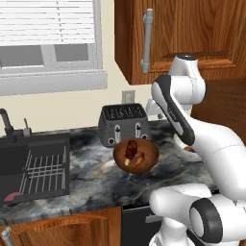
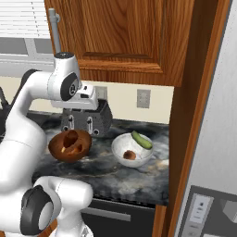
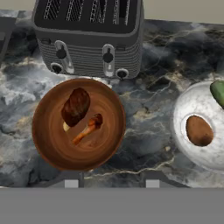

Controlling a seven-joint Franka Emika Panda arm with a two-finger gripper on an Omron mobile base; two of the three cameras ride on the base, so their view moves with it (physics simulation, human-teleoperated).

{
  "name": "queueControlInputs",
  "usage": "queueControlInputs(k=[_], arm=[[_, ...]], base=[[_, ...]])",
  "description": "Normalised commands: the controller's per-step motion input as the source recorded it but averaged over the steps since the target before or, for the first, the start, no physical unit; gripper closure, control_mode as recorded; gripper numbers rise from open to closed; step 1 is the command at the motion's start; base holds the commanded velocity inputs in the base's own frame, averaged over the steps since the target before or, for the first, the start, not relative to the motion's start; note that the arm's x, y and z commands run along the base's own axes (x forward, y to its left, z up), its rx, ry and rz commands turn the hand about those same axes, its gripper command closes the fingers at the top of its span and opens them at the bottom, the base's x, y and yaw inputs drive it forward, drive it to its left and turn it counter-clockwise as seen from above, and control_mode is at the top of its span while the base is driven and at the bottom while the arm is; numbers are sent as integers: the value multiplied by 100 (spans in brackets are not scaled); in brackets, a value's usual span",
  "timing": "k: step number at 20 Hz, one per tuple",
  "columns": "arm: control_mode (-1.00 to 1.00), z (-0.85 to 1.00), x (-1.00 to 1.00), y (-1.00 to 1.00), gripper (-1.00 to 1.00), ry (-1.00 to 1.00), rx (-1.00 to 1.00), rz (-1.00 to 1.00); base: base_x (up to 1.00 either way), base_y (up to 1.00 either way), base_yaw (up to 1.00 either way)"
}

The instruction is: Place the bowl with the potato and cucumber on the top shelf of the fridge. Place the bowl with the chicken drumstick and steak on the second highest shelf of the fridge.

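The gripper (image 3: 108, 183) hangs open above the counter (image 3: 148, 144). The brown bowl (image 3: 78, 124) sits under its left finger, the white bowl (image 3: 199, 127) further right.

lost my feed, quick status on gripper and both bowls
Gripper open, empty, above the counter. Brown bowl and white bowl both on counter, untouched. Toaster behind them.
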Motion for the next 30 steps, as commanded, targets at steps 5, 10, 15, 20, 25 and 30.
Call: queueControlInputs(k=[5, 10, 15, 20, 25, 30], arm=[[-100, 0, 0, 0, -100, 1, 0, 0], [-100, -15, -6, 0, -100, 1, 2, 0], [-100, -88, -20, 0, -100, 12, 7, 0], [-100, -100, -23, 0, -100, 12, 7, -4], [-100, -75, -1, 2, -100, 12, 1, -7], [-100, -29, 3, 0, -100, 1, 2, -9]], base=[[0, 0, 0], [0, 0, 0], [0, 0, 0], [0, 0, 0], [0, 0, 0], [0, 0, 0]])
